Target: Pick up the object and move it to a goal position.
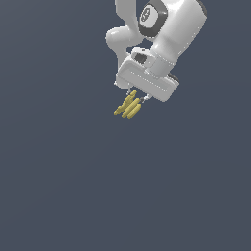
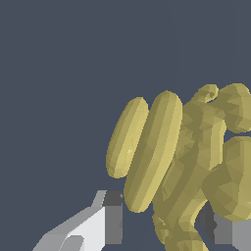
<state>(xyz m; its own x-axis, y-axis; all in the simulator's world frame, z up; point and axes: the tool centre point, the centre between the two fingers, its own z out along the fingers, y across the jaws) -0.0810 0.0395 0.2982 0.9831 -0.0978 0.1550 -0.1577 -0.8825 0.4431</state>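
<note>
The object (image 1: 128, 106) is a small, irregular yellow thing, two straight, rounded bars beside a lumpy body. In the exterior view it sits just below the white gripper (image 1: 138, 97), near the upper middle of the picture. The wrist view shows the object (image 2: 157, 152) up close. It fills the gap between the two grey-tipped fingers (image 2: 112, 215), which press against it on either side. The gripper (image 2: 166, 221) is shut on the object. Part of the object is cut off at the edge of the wrist view.
A plain dark blue-grey surface (image 1: 73, 186) fills the rest of both views. The white arm (image 1: 166, 29) reaches in from the top of the exterior view.
</note>
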